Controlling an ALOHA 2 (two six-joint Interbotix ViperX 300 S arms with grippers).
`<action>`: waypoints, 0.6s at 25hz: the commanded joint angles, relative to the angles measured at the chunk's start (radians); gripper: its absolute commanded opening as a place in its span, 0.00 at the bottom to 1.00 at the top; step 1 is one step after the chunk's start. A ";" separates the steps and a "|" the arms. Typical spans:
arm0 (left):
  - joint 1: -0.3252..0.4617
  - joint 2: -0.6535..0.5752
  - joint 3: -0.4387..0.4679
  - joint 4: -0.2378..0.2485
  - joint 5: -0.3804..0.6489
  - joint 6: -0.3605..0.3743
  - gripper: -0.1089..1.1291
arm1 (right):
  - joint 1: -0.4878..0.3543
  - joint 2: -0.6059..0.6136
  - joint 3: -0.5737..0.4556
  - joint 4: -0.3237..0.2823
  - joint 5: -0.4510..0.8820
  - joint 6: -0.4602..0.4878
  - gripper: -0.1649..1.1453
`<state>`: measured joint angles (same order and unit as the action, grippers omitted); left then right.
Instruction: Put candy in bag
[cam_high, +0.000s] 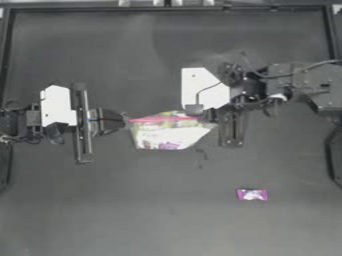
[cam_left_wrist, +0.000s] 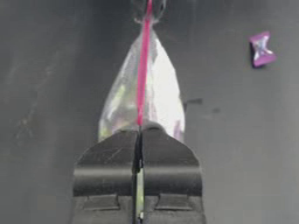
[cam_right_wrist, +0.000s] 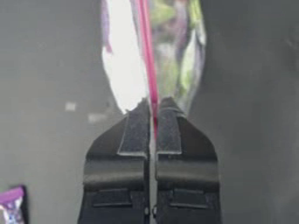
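The clear bag (cam_high: 167, 131) with a pink strip along its mouth hangs stretched between both grippers at the table's middle, colourful contents showing through. My left gripper (cam_high: 125, 120) is shut on the strip's left end; in the left wrist view the bag (cam_left_wrist: 143, 100) runs away from my closed left gripper (cam_left_wrist: 140, 131). My right gripper (cam_high: 208, 117) is shut on the strip's right end, seen with the bag (cam_right_wrist: 158, 57) at my pinched right gripper (cam_right_wrist: 153, 107). The pink-magenta candy (cam_high: 252, 194) lies alone on the table, nearer the front right, also as candy (cam_left_wrist: 261, 49) and candy (cam_right_wrist: 12, 205).
Dark table (cam_high: 100, 210) all round, with a raised rim along the back edge (cam_high: 167, 7). The left arm's body (cam_high: 53, 107) and the right arm's body (cam_high: 314, 85) reach in from the sides.
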<state>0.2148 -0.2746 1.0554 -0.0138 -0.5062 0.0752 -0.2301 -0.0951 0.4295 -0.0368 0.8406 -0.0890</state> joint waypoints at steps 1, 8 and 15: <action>0.003 -0.043 -0.008 -0.002 -0.006 0.002 0.13 | -0.017 -0.055 0.031 -0.025 0.008 0.023 0.17; 0.003 -0.041 -0.008 -0.002 -0.006 0.002 0.13 | -0.031 -0.104 0.098 -0.040 0.009 0.058 0.17; 0.003 -0.034 -0.009 -0.002 -0.006 0.002 0.13 | -0.044 -0.141 0.149 -0.041 0.012 0.074 0.17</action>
<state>0.2163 -0.2746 1.0554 -0.0138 -0.5077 0.0752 -0.2562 -0.2086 0.5737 -0.0721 0.8422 -0.0199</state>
